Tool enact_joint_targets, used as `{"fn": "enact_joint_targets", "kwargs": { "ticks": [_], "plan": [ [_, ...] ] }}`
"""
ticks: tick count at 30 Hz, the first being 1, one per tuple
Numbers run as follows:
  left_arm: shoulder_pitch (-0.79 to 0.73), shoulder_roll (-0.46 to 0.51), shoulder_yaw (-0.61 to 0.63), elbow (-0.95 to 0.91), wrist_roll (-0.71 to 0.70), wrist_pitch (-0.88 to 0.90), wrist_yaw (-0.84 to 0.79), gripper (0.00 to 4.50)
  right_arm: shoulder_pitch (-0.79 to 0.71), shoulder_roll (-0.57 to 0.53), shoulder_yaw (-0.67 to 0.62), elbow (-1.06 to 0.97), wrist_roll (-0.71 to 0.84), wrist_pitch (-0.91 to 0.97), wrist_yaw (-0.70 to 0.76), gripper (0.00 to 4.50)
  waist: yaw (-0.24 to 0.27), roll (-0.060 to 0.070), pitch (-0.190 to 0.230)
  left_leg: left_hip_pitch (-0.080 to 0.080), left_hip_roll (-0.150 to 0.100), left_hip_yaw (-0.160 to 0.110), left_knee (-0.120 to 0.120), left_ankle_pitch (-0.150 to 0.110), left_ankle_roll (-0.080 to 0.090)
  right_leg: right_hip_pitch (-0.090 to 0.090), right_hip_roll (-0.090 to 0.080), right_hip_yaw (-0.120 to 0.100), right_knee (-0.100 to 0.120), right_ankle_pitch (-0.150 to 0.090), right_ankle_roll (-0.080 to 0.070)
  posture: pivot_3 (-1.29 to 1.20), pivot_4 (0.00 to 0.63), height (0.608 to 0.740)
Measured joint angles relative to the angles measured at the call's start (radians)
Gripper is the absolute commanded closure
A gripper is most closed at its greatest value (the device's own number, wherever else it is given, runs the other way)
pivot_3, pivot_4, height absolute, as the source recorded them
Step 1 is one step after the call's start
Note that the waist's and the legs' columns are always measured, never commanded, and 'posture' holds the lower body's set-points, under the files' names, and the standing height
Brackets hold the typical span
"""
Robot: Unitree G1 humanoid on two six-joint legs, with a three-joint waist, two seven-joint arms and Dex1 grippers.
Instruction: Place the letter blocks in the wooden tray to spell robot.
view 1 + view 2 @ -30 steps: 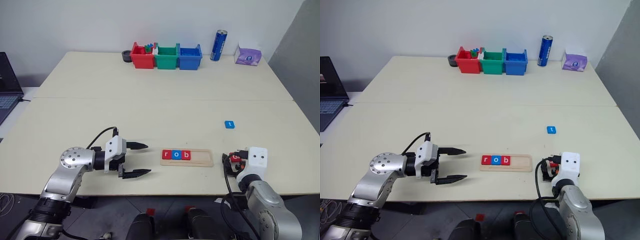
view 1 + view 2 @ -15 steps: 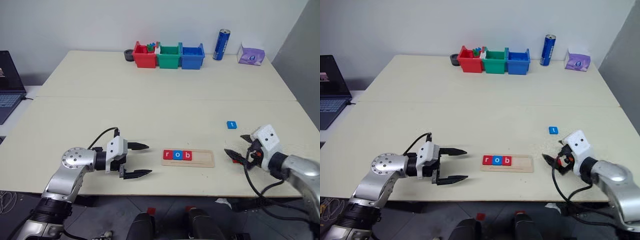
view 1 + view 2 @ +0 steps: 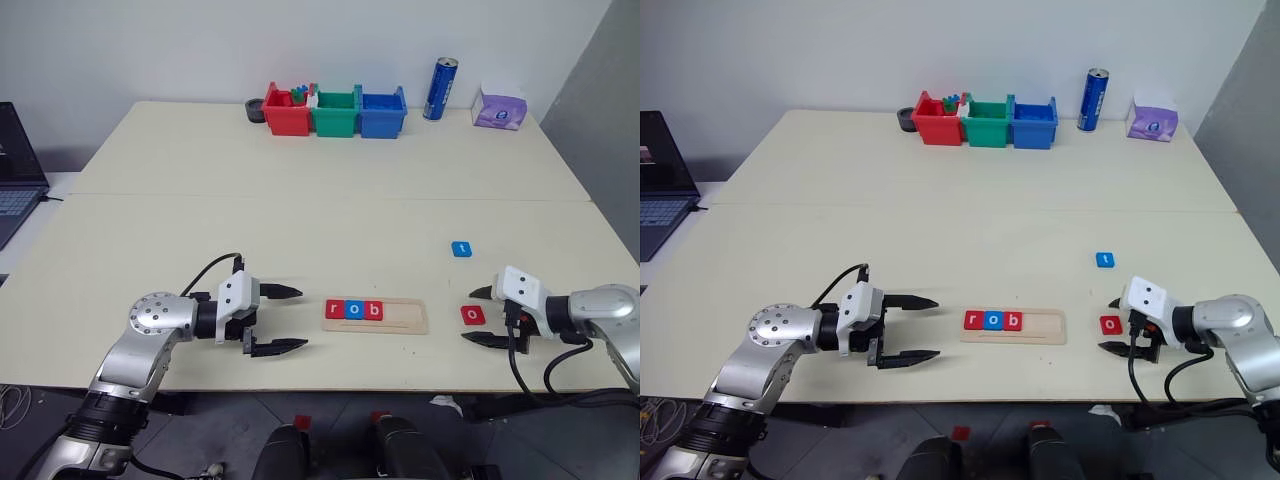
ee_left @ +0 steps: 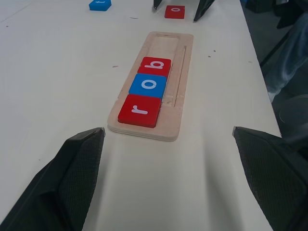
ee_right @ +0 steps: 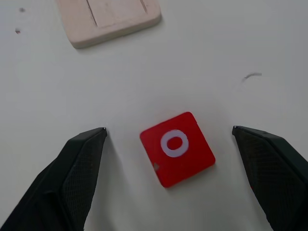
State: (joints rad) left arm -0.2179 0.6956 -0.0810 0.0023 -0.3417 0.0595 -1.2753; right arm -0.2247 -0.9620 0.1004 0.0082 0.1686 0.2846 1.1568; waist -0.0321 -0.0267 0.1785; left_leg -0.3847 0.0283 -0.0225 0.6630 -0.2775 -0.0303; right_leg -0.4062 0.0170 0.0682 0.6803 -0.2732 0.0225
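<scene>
- Letter blocks: 3 of them, a red r (image 3: pixel 334 309), a blue o (image 3: pixel 353 310) and a red b (image 3: pixel 373 311), sit side by side in the left half of the wooden tray (image 3: pixel 408 318), touching one another; the tray's right half is bare groove.
- Red o block (image 3: pixel 473 314) now lies flat on the worktop (image 3: pixel 320 215) just right of the tray, apart from it. 1 second ago it lay at the same spot by the right gripper's open fingers; 0.5 seconds ago it was hidden at the gripper.
- Blue t block (image 3: pixel 460 248) lies alone farther back and to the right of the tray, unmoved across the frames.
- Right gripper (image 3: pixel 482 315) has swung from the near edge, where it pointed upward, out to the right and now points leftward along the worktop. Its fingers are spread wide with nothing held; the red o lies between the 2 tips, touching neither.
- Left gripper (image 3: pixel 287 318) has stayed where it was, left of the tray, pointing toward it, fingers wide apart and holding nothing.
- Tray lies close to the worktop's near edge, with bare worktop between it and each gripper.
- Far edge carries red (image 3: pixel 285 112), green (image 3: pixel 334 112) and blue bins (image 3: pixel 381 113), a blue can (image 3: pixel 439 89) and a purple pack (image 3: pixel 498 108), well apart from the tray; broad bare worktop lies between.
</scene>
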Motion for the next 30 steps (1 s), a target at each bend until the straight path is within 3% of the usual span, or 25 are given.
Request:
{"fn": "enact_joint_targets", "kwargs": {
  "ticks": [4,9,13,19,30],
  "plan": [
    [0.000,0.000,0.000,0.000,0.000,0.000,0.002,0.00,-0.028,0.000,0.012,0.037,-0.010,-0.013,0.044,1.25,0.000,0.000,0.000,0.000,0.000,0.000,0.000,0.000,0.000,0.000,0.000,0.000,0.000,0.000,-0.001,0.00,0.150,0.740],
    [0.000,0.000,0.000,-0.002,0.000,0.001,0.008,0.00,-0.031,0.002,0.016,0.038,-0.007,-0.007,0.070,3.07,0.001,0.000,0.000,0.000,0.000,-0.001,0.000,0.000,0.000,0.000,0.000,0.000,0.000,0.000,-0.001,0.00,0.150,0.740],
    [0.003,0.001,0.000,-0.004,0.000,0.002,0.010,0.00,-0.031,0.004,0.014,0.018,0.013,0.020,0.072,3.06,0.000,0.000,0.000,0.000,0.000,-0.001,0.000,0.000,0.000,0.000,0.000,0.000,0.000,0.000,-0.001,0.00,0.150,0.740],
    [0.009,0.004,0.000,-0.005,0.002,0.002,0.020,0.00,-0.076,0.061,0.010,-0.182,0.088,0.139,0.057,3.06,-0.001,0.000,0.000,0.000,0.001,-0.002,0.000,0.000,0.000,0.000,0.000,0.000,0.001,0.000,0.000,0.00,0.150,0.740],
    [0.011,0.005,0.002,-0.009,0.003,0.003,0.024,0.00,-0.208,0.193,0.219,-0.234,-0.032,0.242,-0.048,3.06,0.001,0.000,0.000,0.000,0.000,-0.002,0.001,0.000,0.000,0.000,0.000,-0.001,0.000,0.002,-0.004,0.00,0.150,0.740]
  ]
}}
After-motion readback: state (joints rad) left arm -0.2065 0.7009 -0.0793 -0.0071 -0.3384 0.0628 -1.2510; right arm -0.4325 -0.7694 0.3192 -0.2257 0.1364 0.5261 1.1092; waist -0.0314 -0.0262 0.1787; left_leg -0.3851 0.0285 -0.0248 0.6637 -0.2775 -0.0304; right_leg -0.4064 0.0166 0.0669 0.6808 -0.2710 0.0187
